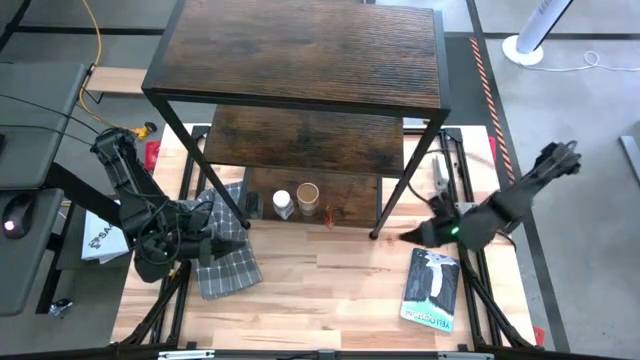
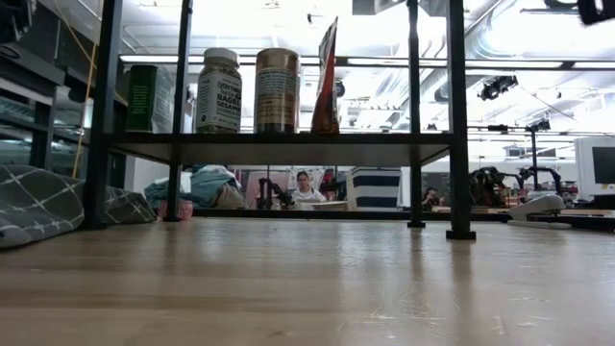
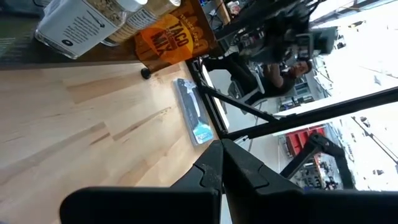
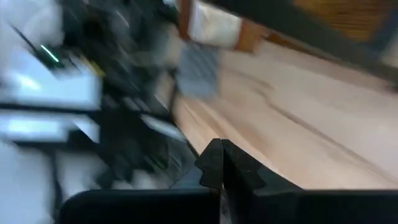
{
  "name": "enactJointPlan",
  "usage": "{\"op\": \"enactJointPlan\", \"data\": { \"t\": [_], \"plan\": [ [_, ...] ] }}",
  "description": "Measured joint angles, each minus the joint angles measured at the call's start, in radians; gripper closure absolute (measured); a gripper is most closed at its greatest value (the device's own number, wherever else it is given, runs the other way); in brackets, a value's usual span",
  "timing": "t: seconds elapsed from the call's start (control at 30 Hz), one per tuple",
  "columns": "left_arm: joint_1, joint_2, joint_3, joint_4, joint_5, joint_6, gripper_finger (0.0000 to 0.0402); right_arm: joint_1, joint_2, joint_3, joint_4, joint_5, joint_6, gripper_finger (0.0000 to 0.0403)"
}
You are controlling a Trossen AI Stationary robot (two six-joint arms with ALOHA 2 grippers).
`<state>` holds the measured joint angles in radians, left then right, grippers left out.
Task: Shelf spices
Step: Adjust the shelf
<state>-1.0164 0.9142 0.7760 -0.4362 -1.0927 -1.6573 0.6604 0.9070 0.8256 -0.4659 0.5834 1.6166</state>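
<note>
**Both hands shut and empty, spices on the lowest board**

Your left hand (image 1: 212, 247) sits at the bench's left side, over the grey checked cloth (image 1: 228, 262), just outside the shelf's front-left leg. Its fingers (image 3: 211, 169) are pressed together with nothing between them. Your right hand (image 1: 412, 236) is high at the right, just beside the shelf's front-right leg, fingers (image 4: 214, 165) also pressed together and holding nothing.

The shelf (image 1: 300, 55) stands at the back middle of the bench (image 1: 330, 290). On its lowest board you can see the spices lined up: a white-capped jar (image 1: 283, 203) and a tan canister (image 1: 307, 197) side by side, a dark green tin (image 2: 147, 98) left of them, and an orange packet (image 2: 327, 82) standing on edge to the right. The left wrist view reads "Taco Mix" on that packet (image 3: 168, 37).

A blue-and-white book (image 1: 433, 290) lies flat on the bench in front of your right hand, clear of the shelf. In the low view a person (image 2: 305, 188) sits well behind the bench, seen under the lowest board.
</note>
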Motion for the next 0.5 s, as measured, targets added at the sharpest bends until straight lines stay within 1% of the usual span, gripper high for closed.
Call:
{"op": "enactJointPlan", "data": {
  "t": [0.1,0.17,0.2,0.27,0.33,0.5],
  "plan": [
    [0.0,-0.006,0.0,-0.001,-0.002,0.0,0.0402,0.03,0.065,-0.168,0.379,0.197,-0.014,0.0403],
    [0.0,-0.008,0.0,-0.006,-0.002,0.0,0.0402,0.043,0.115,-0.217,0.553,0.299,-0.037,0.0403],
    [0.0,-0.008,0.0,-0.007,-0.002,-0.002,0.0402,0.049,0.141,-0.229,0.585,0.35,-0.043,0.0403],
    [0.0,-0.009,0.0,-0.009,-0.002,-0.006,0.0401,0.054,0.186,-0.235,0.588,0.449,-0.042,0.0403],
    [0.0,-0.01,0.0,-0.009,-0.002,-0.007,0.0401,0.054,0.204,-0.234,0.584,0.523,-0.018,0.0403],
    [0.002,-0.013,0.0,-0.014,-0.013,-0.007,0.0402,0.046,0.208,-0.234,0.529,0.574,0.009,0.0403]
  ]
}}
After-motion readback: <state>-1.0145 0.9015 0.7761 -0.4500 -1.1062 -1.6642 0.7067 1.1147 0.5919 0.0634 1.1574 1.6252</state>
